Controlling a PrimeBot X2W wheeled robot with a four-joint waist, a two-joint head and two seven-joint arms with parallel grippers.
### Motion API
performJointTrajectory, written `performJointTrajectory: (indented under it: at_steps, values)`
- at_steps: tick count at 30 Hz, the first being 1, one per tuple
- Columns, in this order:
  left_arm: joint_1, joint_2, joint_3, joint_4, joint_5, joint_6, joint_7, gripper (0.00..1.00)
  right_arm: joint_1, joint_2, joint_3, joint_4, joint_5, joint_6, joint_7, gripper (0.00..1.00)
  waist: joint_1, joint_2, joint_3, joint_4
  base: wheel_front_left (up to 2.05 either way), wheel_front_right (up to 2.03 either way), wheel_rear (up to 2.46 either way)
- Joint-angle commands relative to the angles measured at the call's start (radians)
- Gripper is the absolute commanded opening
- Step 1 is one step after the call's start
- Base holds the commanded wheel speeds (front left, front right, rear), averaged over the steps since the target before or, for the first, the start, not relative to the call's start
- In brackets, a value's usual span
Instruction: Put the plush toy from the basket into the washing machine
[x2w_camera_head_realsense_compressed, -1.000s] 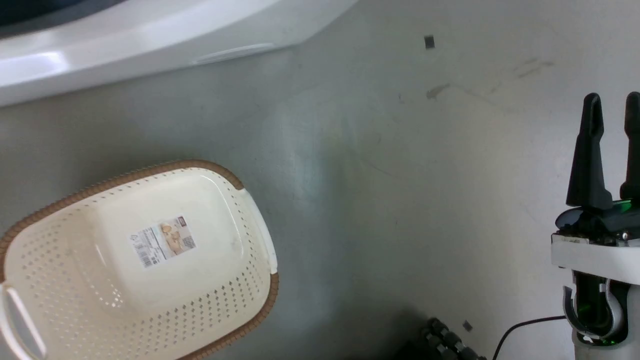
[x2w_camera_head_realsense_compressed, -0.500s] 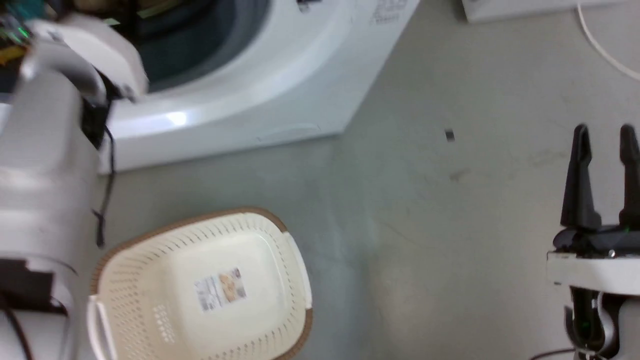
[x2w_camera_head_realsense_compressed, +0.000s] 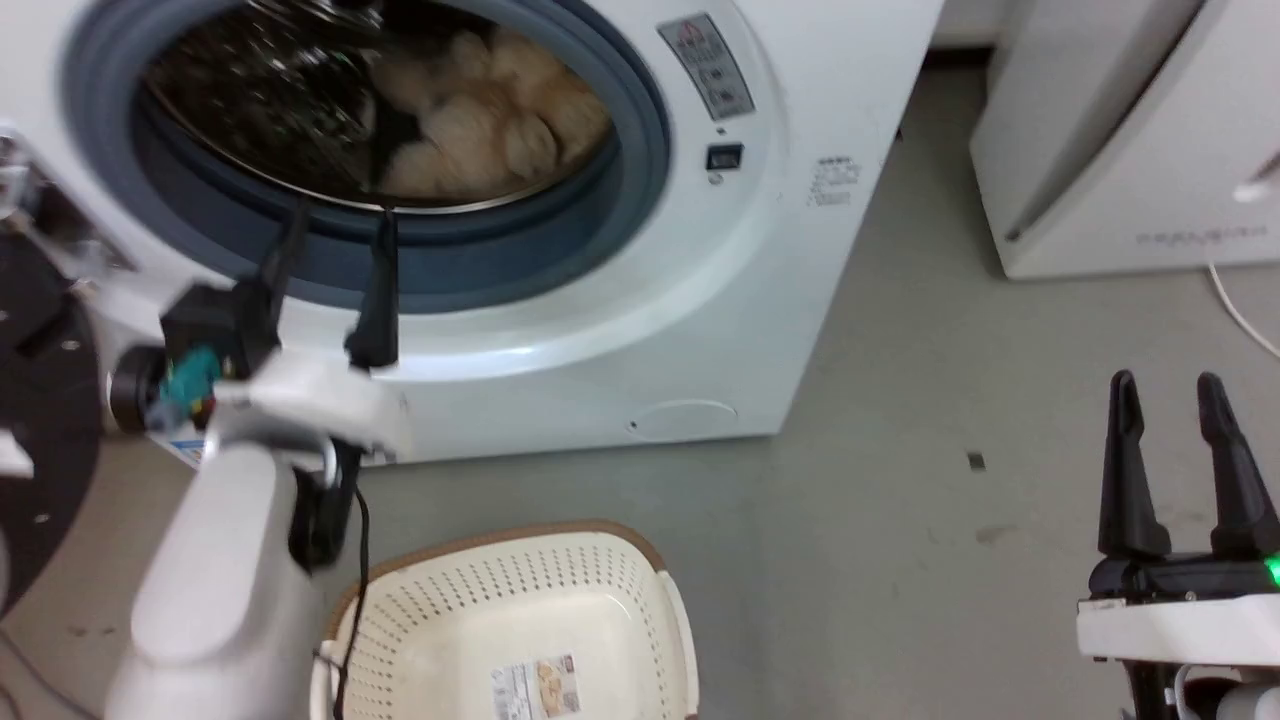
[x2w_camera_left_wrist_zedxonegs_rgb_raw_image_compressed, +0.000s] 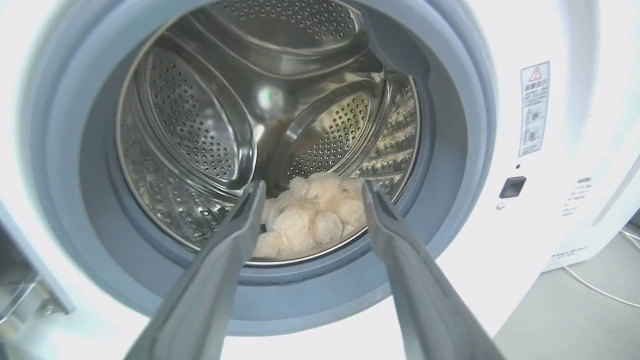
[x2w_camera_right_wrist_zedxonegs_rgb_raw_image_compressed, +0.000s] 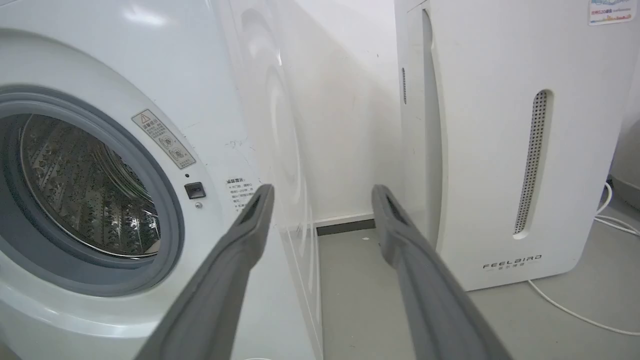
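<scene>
Toy: the plush toy (x2w_camera_head_realsense_compressed: 480, 110) is seen inside the washer (x2w_camera_head_realsense_compressed: 760, 250), lying low in the steel drum (x2w_camera_left_wrist_zedxonegs_rgb_raw_image_compressed: 200, 115), towards the right of the porthole, just behind the grey gasket (x2w_camera_head_realsense_compressed: 640, 150). It is touched by neither gripper.
Toy, left wrist view: cream fur (x2w_camera_left_wrist_zedxonegs_rgb_raw_image_compressed: 315, 212) is framed between the two fingers, deeper in the drum than their tips.
Left gripper: the left gripper (x2w_camera_head_realsense_compressed: 342, 215) is held in front of the lower rim of the porthole, pointed into it. Its jaws are spread wide and nothing is held between them (x2w_camera_left_wrist_zedxonegs_rgb_raw_image_compressed: 314, 187).
Right gripper: the right gripper (x2w_camera_head_realsense_compressed: 1167, 385) is held over the floor (x2w_camera_head_realsense_compressed: 900, 500) at the lower right, well apart from the washer. Its jaws are parted and empty (x2w_camera_right_wrist_zedxonegs_rgb_raw_image_compressed: 322, 190).
Right wrist view: the washer's front corner (x2w_camera_right_wrist_zedxonegs_rgb_raw_image_compressed: 100, 50) is seen to the left and a white appliance (x2w_camera_right_wrist_zedxonegs_rgb_raw_image_compressed: 480, 150) to the right.
Basket: the basket (x2w_camera_head_realsense_compressed: 470, 600) is set on the floor in front of the washer, beside the left forearm. A label (x2w_camera_head_realsense_compressed: 535, 688) is seen on its bottom.
Door: a dark, round-edged door (x2w_camera_head_realsense_compressed: 40, 420) is seen swung open at the left edge.
Appliance: the white appliance (x2w_camera_head_realsense_compressed: 1120, 150) stands to the right of the washer, with a white cable (x2w_camera_head_realsense_compressed: 1240, 310) trailing on the floor next to it.
</scene>
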Motion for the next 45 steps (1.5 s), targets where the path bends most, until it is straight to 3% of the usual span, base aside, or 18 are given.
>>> performJointTrajectory:
  at_steps: [1,13,21,32,33,45]
  values:
    - [0.033,-0.003,0.007,-0.026,0.003,0.007,-0.005,1.00,0.014,0.000,0.002,0.005,-0.009,-0.001,-0.005,1.00,0.0002,0.0000,-0.042,0.035,0.00,0.00,0.00]
    - [0.429,-0.086,0.078,-0.312,0.027,0.087,-0.005,1.00,0.065,0.000,0.011,0.022,-0.011,-0.001,-0.005,1.00,0.0002,0.0000,-0.115,0.070,0.00,0.00,0.00]
    - [0.550,-0.124,0.084,-0.366,0.086,0.085,-0.005,1.00,0.090,0.000,0.028,0.033,-0.014,-0.001,-0.005,1.00,0.0002,0.0000,-0.125,0.081,0.00,0.00,0.00]
    - [0.573,-0.155,0.103,-0.364,0.137,0.064,-0.005,1.00,0.097,0.000,0.037,0.045,-0.019,-0.001,-0.005,1.00,0.0002,0.0000,-0.127,0.087,0.00,0.00,0.00]
    - [0.564,-0.155,0.101,-0.363,0.131,0.065,-0.001,0.00,0.085,0.000,0.035,0.043,-0.007,0.000,0.000,0.00,0.0002,0.0000,-0.127,0.087,0.00,0.00,0.00]
    - [0.566,-0.159,0.107,-0.369,0.146,0.064,0.018,0.00,0.083,0.000,0.040,0.047,-0.021,0.000,0.017,0.00,0.0002,0.0000,-0.134,0.087,0.00,0.00,0.00]
